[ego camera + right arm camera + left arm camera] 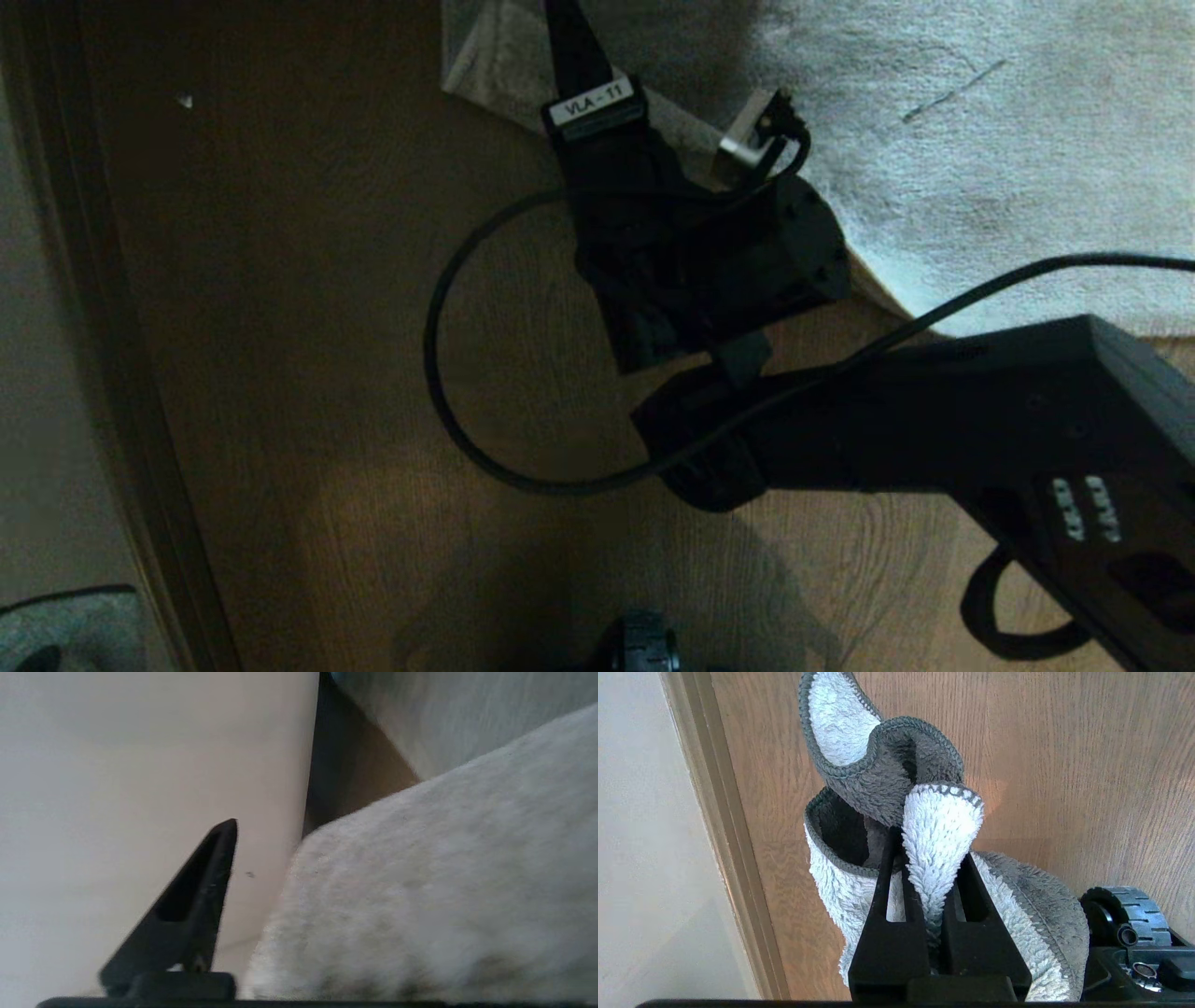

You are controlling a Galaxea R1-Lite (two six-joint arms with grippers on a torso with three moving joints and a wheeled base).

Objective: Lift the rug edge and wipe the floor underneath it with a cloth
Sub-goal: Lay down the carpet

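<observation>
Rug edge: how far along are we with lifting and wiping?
Done: the left gripper is shut on the cloth, parked above the floor. In hand: the right gripper is open at the rug edge, not gripping it. Left, apparently: lifting the edge and wiping underneath.

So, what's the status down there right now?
Left gripper shut on cloth. Right gripper at rug edge, jaws open, no grip. Arm cable loops over floor beside the rug.

arm [934,420]: matte black, boxy casing, white lettering
wrist label [597,103]: white, reads "VLA-11"
cable [448,373]: black, looping
fingers [887,933]: black, tapered, slotted
wheel [1134,910]: grey, ridged tread
</observation>
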